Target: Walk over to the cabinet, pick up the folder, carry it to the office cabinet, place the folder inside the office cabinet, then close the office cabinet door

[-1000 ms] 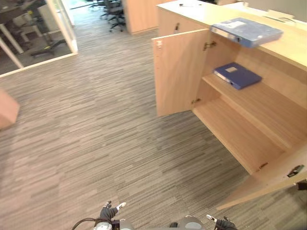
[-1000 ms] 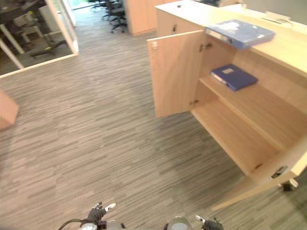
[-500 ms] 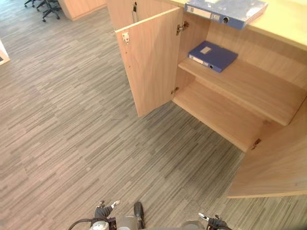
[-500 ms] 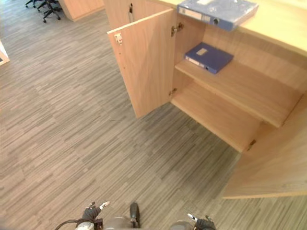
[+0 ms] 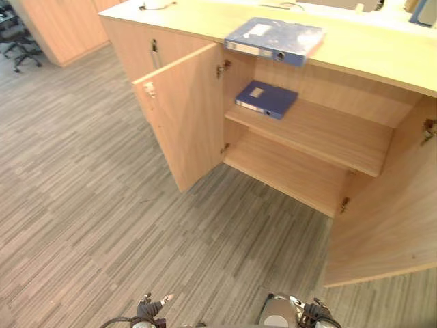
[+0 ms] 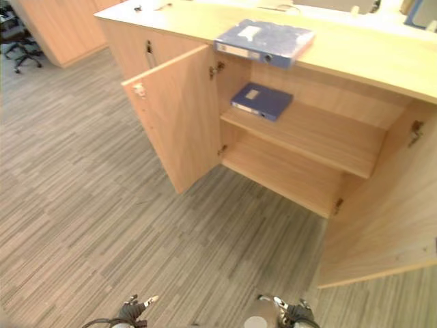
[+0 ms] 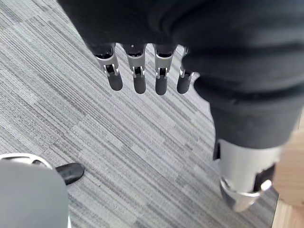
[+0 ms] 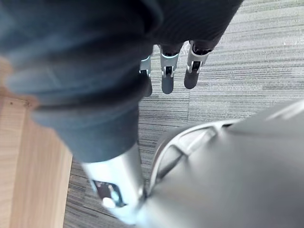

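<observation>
Robot hands hang empty, fingers straight and loose, the left robot hand and the right robot hand low over grey striped carpet, facing the open cabinet. A pale blue folder, flat and stiff-looking with a ring hole in its spine, lies on the long desk above, one corner jutting past the edge. A dark folder rests flat on the upper shelf inside. Both doors stand wide: the left door swung out over the carpet, the right door angled toward the robot. By the look of it the job is barely begun: the walk up seems nearly over, but nothing has been grasped, and the pick-up, the placing inside and the shutting of the doors all remain. Cabinet, doors and desk appear to be smooth light wood laminate with small metal hinges; the carpet looks short-piled, woven in fine streaks
</observation>
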Robot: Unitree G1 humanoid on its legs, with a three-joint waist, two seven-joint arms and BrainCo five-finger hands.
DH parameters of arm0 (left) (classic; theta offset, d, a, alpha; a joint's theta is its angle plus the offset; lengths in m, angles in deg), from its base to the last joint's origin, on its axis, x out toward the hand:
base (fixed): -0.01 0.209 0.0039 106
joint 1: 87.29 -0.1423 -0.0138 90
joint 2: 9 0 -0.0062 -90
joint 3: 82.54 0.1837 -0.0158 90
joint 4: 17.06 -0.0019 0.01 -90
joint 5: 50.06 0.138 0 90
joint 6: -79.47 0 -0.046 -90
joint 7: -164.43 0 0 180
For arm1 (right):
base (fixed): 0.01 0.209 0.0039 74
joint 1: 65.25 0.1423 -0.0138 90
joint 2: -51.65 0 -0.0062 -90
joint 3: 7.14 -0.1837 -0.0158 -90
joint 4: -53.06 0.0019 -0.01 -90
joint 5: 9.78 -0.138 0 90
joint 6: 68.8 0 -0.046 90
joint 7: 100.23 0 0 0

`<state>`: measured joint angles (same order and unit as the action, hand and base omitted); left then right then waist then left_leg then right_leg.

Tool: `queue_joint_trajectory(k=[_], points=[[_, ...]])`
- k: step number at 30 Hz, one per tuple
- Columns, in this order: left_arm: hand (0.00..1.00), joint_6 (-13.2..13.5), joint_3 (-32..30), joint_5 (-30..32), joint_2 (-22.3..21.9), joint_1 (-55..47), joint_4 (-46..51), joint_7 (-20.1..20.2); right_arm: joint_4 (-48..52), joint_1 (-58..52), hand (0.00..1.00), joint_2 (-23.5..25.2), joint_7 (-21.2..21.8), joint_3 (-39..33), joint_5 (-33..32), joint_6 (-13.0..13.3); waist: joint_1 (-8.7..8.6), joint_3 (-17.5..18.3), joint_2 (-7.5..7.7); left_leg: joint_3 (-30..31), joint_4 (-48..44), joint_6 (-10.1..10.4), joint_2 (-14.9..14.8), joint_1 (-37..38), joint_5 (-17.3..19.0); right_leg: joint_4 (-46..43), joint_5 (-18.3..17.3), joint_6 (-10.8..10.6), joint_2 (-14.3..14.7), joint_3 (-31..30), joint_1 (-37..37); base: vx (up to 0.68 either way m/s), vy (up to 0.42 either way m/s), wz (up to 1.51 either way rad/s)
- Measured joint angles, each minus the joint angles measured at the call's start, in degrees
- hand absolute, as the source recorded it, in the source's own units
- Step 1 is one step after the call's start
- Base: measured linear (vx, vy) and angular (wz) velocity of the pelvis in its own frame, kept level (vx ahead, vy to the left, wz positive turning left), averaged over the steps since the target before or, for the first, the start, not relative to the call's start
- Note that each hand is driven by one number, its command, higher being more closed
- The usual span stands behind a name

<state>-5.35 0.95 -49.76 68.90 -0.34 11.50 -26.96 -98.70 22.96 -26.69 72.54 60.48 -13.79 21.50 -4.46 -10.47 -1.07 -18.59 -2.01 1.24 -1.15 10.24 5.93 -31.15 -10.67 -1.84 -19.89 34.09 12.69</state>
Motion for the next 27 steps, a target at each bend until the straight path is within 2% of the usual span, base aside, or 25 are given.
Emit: queue_joint_trajectory(k=[1, 2, 3, 7, 9, 11, 12, 13, 15, 16, 18, 21, 22, 23, 25, 26, 27], points=[[0.00, -0.16, 0.27, 0.31, -1.63, 1.05, -1.20, 0.19, -0.99, 0.62, 0.00, -0.81, 0.01, -0.16, 0.50, -0.03, 0.34, -0.83, -1.42, -0.20, 0.37, 1.62, -0.93, 0.59, 0.67, 1.30, -0.05, 2.84, 1.88, 0.78, -0.74, 0.04, -0.259, -0.40], [0.00, -0.19, 1.13, 1.00, -2.31, 1.35, -1.47, 0.51, -0.97, 0.62, 0.00, -1.25, 0.04, -0.15, 0.66, 0.05, -0.02, -0.73, -2.52, -0.35, 0.75, 1.67, -1.64, 0.36, 0.71, 1.94, -0.26, 3.14, 3.12, 0.87, -0.65, 0.03, -0.271, -0.34], [0.00, -0.22, 1.27, 1.77, -2.47, 1.55, -1.59, 0.67, -1.02, 0.98, 0.00, -1.19, 0.03, -0.31, 0.69, 0.01, -0.59, -0.79, -2.51, -0.25, 0.95, 1.79, -2.20, 0.65, 0.78, 1.61, -1.35, 3.62, 3.68, 0.99, -0.55, 0.01, -0.199, -0.11], [0.00, -0.39, 1.05, 2.61, -2.56, 1.76, -1.55, 0.97, -1.64, 0.65, 0.00, -1.01, 0.01, -1.44, 0.70, -0.31, -0.67, -0.82, -2.44, 0.12, 2.33, 2.73, -4.28, 2.00, 1.20, 1.85, -3.76, 3.50, 5.93, 2.34, -1.94, 0.00, -0.163, 0.06], [0.00, -0.72, 1.01, 2.46, -2.42, 1.59, -1.99, 1.13, -1.65, -0.29, 0.00, -0.53, -0.02, -2.54, 0.66, -0.31, -0.76, -0.56, -2.54, -0.03, -0.68, 4.36, -7.09, 1.77, 2.69, 4.09, -4.26, 3.48, 8.36, 3.59, -4.41, 0.05, -0.141, 0.13], [0.00, -0.72, 1.17, 2.44, -1.70, 1.77, -1.69, 1.29, -2.29, -0.78, 0.00, 0.01, -0.07, -2.84, 0.46, -0.32, -0.75, -0.27, -2.21, -1.55, -11.18, 6.39, -9.80, -2.24, 3.85, 7.03, -4.41, 3.67, 9.83, 4.59, -6.31, 0.10, -0.169, 0.19], [0.00, -0.72, 1.18, 2.40, -1.10, 1.76, -1.48, 1.51, -3.08, -1.18, 0.00, 0.11, -0.07, -2.38, 0.41, -0.33, -0.94, 0.05, -1.38, -3.46, -20.32, 6.96, -11.92, -5.79, 4.09, 9.64, -3.42, 3.16, 10.61, 4.81, -8.04, 0.19, -0.154, 0.02], [0.00, -0.65, 0.99, 1.93, -0.99, 1.51, -0.93, 1.67, -3.18, -1.60, 0.00, 0.01, -0.07, -2.01, 0.40, -0.33, -0.85, 0.24, -1.50, -4.92, -30.91, 7.75, -15.14, -8.97, 3.34, 12.15, -2.63, 3.44, 12.02, 4.51, -10.58, 0.21, -0.111, -0.11], [0.00, -0.44, 0.57, 1.64, -0.99, 1.08, -0.19, 1.64, -3.23, -1.39, 0.00, -0.29, -0.18, -0.41, 0.45, -0.32, -0.42, 0.21, -1.47, -6.71, -41.87, 8.09, -19.00, -11.84, 3.68, 14.83, -1.99, 4.48, 13.96, 2.66, -13.34, 0.20, 0.002, -0.50], [0.00, -0.32, 0.29, 1.50, -0.79, 0.86, 0.70, 1.63, -3.22, -0.77, 0.00, -0.57, -0.28, 0.05, 0.47, -0.27, 0.02, 0.11, -1.19, -7.47, -46.62, 7.36, -19.84, -13.44, 5.06, 16.68, -1.31, 4.85, 14.80, 0.41, -14.70, 0.22, 0.067, -0.91], [0.00, -0.24, -0.27, 1.22, -0.92, 0.86, 1.27, 1.61, -3.29, 0.07, 0.00, -0.96, -0.39, -0.02, 0.52, -0.27, 0.77, 0.05, -1.20, -7.62, -46.51, 7.42, -19.42, -15.66, 6.69, 18.61, 0.01, 5.44, 15.25, -2.09, -15.92, 0.18, 0.083, -0.85], [0.00, 0.62, -1.30, -0.72, -0.92, 1.16, 1.51, 1.39, -3.28, 0.91, 0.00, -1.02, -0.38, 0.02, 0.67, -0.25, 1.96, -0.11, -0.91, -4.52, -33.53, 7.04, -16.87, -19.22, 7.65, 19.37, 0.63, 4.59, 13.98, -6.65, -16.99, 0.17, 0.149, -0.88], [0.00, 0.76, -1.92, -1.48, -0.93, 1.23, 1.49, 1.04, -3.26, 1.06, 0.00, -1.01, -0.38, 0.19, 0.68, -0.18, 2.10, -0.38, -0.47, -1.83, -24.63, 6.56, -14.95, -19.40, 6.82, 20.01, 0.81, 3.03, 12.69, -8.37, -17.78, 0.18, 0.206, -0.60], [0.00, 0.84, -2.33, -1.70, -0.95, 1.22, 1.47, 0.95, -3.26, 0.83, 0.00, -1.04, -0.38, 0.64, 0.68, -0.17, 2.14, -0.43, -0.27, -0.38, -20.52, 5.93, -13.96, -19.25, 5.63, 20.31, 0.76, 1.97, 11.84, -9.00, -18.30, 0.23, 0.290, -0.57], [0.00, 0.87, -3.78, -3.44, -1.13, 0.92, 1.28, 0.35, -3.18, -0.46, 0.00, -1.23, -0.40, 2.52, 0.70, -0.16, 2.28, -0.42, -0.21, 3.25, -11.72, 5.02, -11.51, -19.13, -0.18, 21.18, 0.79, -2.53, 9.56, -10.24, -20.45, 0.25, 0.325, -0.28], [0.00, 0.93, -4.29, -3.89, -1.24, 0.63, 1.38, 0.19, -3.19, -0.76, 0.00, -1.26, -0.40, 2.93, 0.70, -0.17, 2.36, -0.28, -0.44, 3.88, -10.29, 4.74, -11.21, -18.98, -2.36, 21.33, 0.77, -3.86, 9.30, -10.55, -20.86, 0.33, 0.407, -0.20], [0.00, 1.01, -5.57, -5.05, -1.23, 0.49, 1.45, -0.10, -3.31, -0.89, 0.00, -0.95, -0.39, 3.85, 0.72, -0.22, 2.80, -0.26, -0.23, 4.63, -10.27, 4.10, -10.51, -18.61, -9.53, 21.97, 0.75, -5.95, 8.67, -11.07, -22.03, 0.35, 0.393, -0.15]])
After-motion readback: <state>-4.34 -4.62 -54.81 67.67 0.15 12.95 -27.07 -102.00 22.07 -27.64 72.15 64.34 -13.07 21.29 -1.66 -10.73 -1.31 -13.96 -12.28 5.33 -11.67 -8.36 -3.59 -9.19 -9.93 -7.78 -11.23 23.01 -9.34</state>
